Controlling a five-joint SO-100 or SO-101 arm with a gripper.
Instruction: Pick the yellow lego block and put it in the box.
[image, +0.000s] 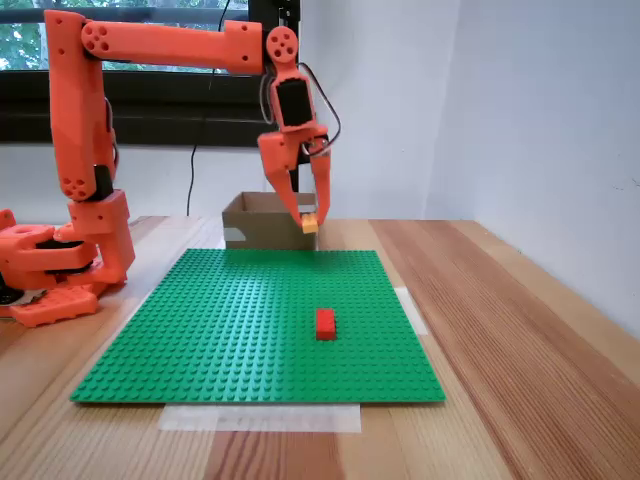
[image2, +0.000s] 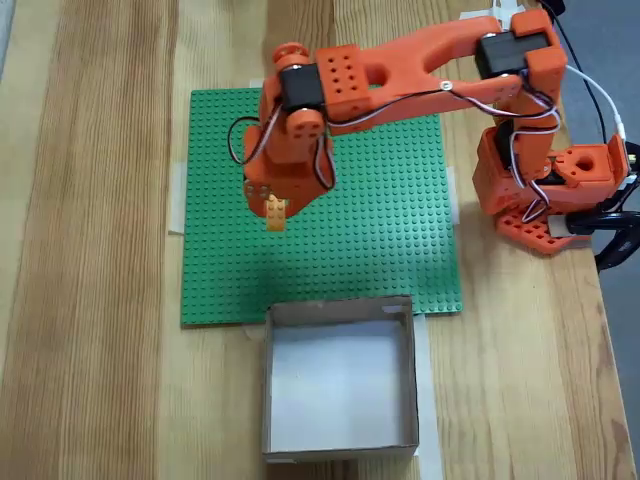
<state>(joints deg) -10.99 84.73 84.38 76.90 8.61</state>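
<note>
My gripper is shut on the yellow lego block, holding it in the air with the fingers pointing down. In a fixed view from the front, the block hangs before the brown cardboard box, which stands at the far edge of the green baseplate. In a fixed view from above, the gripper and the yellow block appear over the green baseplate, a little short of the open box.
A red lego brick sits on the baseplate right of its middle. The arm's orange base stands on the wooden table at the left of the front view, and a white wall lies behind.
</note>
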